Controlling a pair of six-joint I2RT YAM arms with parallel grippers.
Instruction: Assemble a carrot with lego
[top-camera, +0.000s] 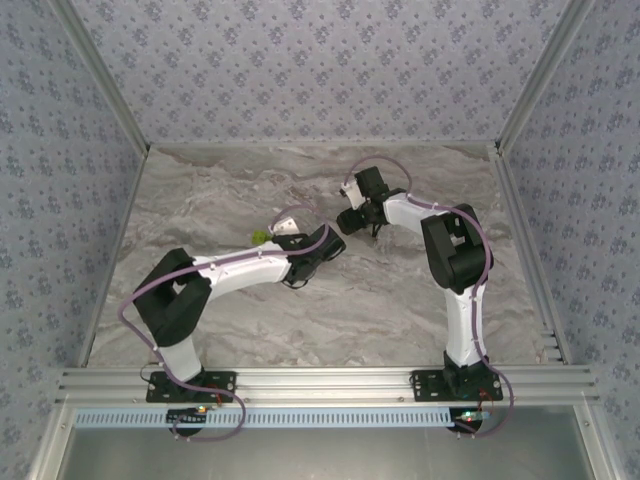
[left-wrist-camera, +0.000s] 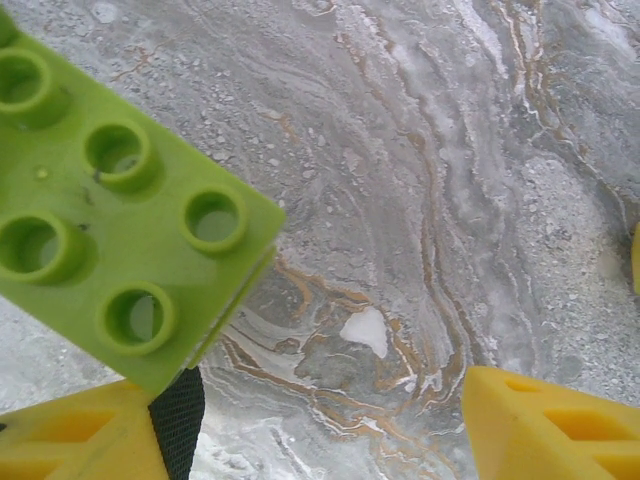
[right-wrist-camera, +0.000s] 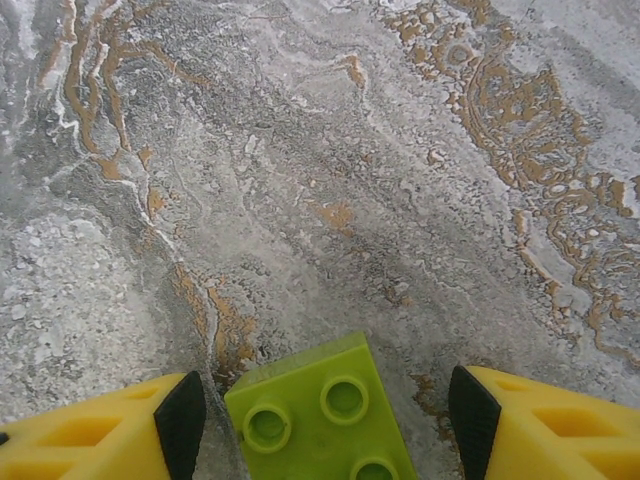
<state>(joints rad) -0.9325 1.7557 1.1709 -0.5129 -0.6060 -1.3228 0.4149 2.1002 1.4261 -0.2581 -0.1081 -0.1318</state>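
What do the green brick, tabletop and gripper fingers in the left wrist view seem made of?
Green brick: moulded plastic, smooth with a soft sheen and hollow round studs.
Tabletop: marble-look surface, grey with rusty veins; whether it is real stone or printed laminate is unclear.
Fingers: yellow hard plastic, ribbed, with black pads, probably rubber.

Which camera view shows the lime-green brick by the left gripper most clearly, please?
The left wrist view: the lime-green brick is large there, its studs distinct, next to the left gripper. In the top external view it is a tiny green speck. The right wrist view has a second green brick, not this one.
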